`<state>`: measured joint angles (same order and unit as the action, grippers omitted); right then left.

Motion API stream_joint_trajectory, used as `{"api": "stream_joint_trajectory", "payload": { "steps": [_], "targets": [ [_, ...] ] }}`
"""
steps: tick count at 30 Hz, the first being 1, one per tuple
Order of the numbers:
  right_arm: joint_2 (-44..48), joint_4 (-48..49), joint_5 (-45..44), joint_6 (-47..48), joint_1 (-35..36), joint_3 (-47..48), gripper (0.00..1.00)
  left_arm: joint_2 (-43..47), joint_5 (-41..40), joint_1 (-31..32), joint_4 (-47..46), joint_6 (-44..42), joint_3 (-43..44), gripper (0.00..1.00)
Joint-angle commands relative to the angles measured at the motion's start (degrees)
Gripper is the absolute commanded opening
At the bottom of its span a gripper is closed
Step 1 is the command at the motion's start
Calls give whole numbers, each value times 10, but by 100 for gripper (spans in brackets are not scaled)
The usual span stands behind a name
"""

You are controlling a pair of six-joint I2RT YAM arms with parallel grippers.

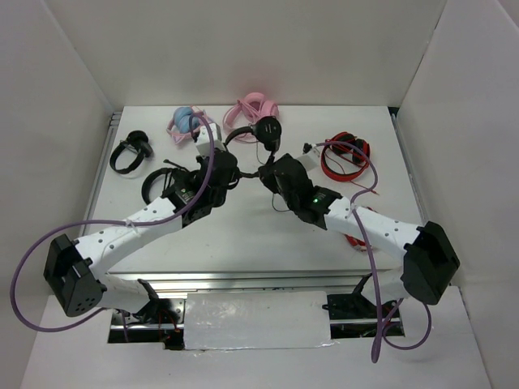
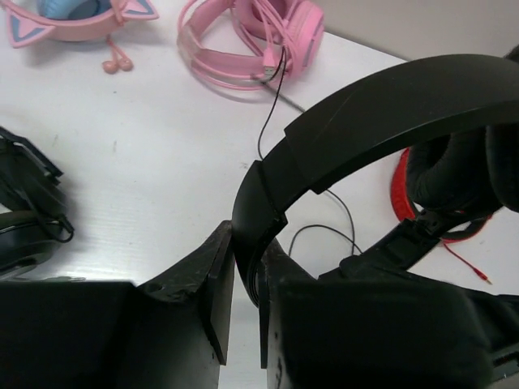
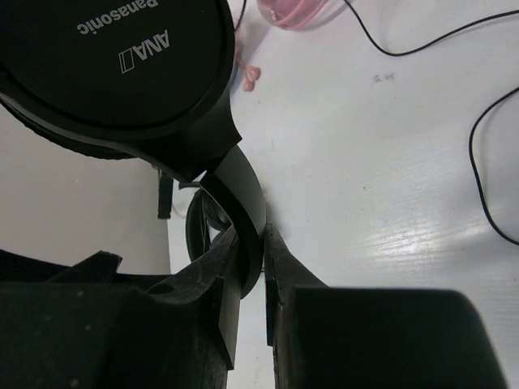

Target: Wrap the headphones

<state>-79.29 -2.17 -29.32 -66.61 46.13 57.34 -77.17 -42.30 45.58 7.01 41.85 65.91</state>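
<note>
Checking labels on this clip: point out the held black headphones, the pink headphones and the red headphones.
the headphones (image 2: pixel 381 113): left wrist view, on the black headband.
pink headphones (image 2: pixel 302 32): left wrist view, on an earcup.
red headphones (image 2: pixel 398 190): left wrist view, on the red arc.

Pretty plain setup: a white table (image 1: pixel 243 235) boxed in by plain white panels, namely a left wall (image 1: pixel 49 121), back wall (image 1: pixel 243 40) and right wall (image 1: pixel 474 121). Lighting is bright and even, with soft shadows. A metal rail (image 1: pixel 243 281) runs along the table's near edge.
</note>
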Motion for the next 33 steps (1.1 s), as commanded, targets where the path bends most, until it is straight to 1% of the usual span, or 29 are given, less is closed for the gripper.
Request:
{"api": "stream_joint_trajectory", "payload": {
  "steps": [1,3,4,7,8,9,10,12,13,15,17,20,22,25,26,28,29,30,31,32,33],
  "targets": [
    [33,116,58,86,21,-13,19,-6,-15,3,12,-25,30,0],
    [44,124,73,108,25,-25,24,-8,-33,3,20,-40,41,0],
    [57,131,89,140,26,-29,26,-11,-40,3,23,-47,47,0],
    [91,133,98,225,35,-45,54,-10,-62,-3,38,-68,69,0],
    [99,129,96,248,38,-51,73,-9,-58,-8,40,-78,72,0],
    [118,125,94,269,41,-55,85,-6,-47,-24,38,-84,74,0],
    [127,110,83,291,42,-63,92,-5,-18,-32,35,-92,79,0],
    [165,108,91,328,41,-76,96,1,8,-52,31,-104,85,0],
    [182,105,74,343,40,-92,96,3,20,-55,26,-113,87,0],
    [226,126,75,371,37,-115,96,10,21,-59,13,-134,89,0],
    [266,135,46,386,35,-152,100,11,20,-62,27,-141,102,0],
    [308,136,61,421,13,-186,100,13,25,-75,48,-142,127,0],
    [316,136,82,444,-6,-207,100,18,28,-88,59,-136,139,0],
    [302,156,71,470,-32,-234,100,35,38,-109,37,-128,133,0],
    [282,154,78,470,-40,-235,100,46,61,-123,29,-128,132,0],
    [257,147,116,467,-65,-227,100,55,87,-137,23,-132,142,0],
    [229,151,137,465,-74,-224,100,60,99,-144,24,-135,149,0],
    [213,176,169,454,-78,-218,100,63,117,-155,22,-139,164,0],
    [195,196,181,450,-84,-214,100,63,118,-159,26,-135,174,0],
    [155,231,187,448,-91,-208,100,66,116,-167,32,-130,185,0],
    [133,243,214,453,-95,-188,100,65,117,-172,37,-125,206,0]
  ]
}}
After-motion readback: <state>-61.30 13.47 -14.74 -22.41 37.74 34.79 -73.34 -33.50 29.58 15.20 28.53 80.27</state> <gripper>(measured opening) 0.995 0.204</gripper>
